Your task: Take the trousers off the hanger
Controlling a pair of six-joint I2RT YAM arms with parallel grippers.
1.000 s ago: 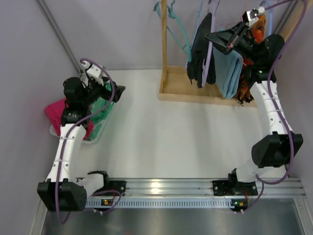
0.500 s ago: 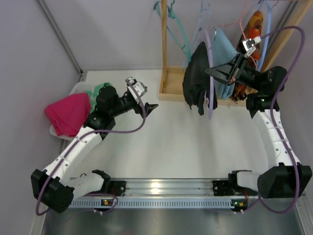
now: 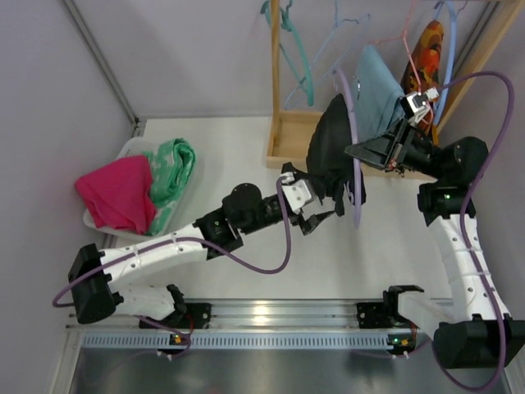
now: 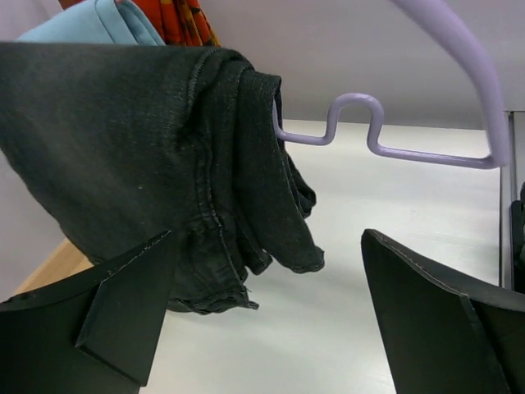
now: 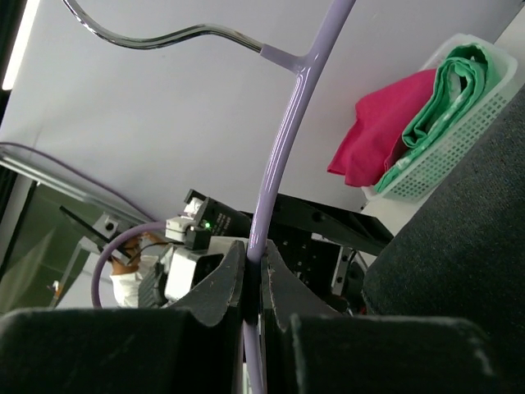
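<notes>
The left arm has swung away from the basket (image 3: 131,150) and across the desk (image 3: 246,275). The left gripper (image 3: 321,197) now sits right at the black trousers (image 3: 332,148), jaws spread wide on either side of their lower folds and holding nothing. The right gripper (image 5: 253,275) stays clenched on the lavender hanger (image 3: 355,193), a little farther forward than before. The trousers hang draped over its bar, above the desk. The wooden rack (image 3: 276,82) and a blue garment (image 3: 379,86) crowd in behind. Bare desk lies open in front, and the basket is well apart on the left.
</notes>
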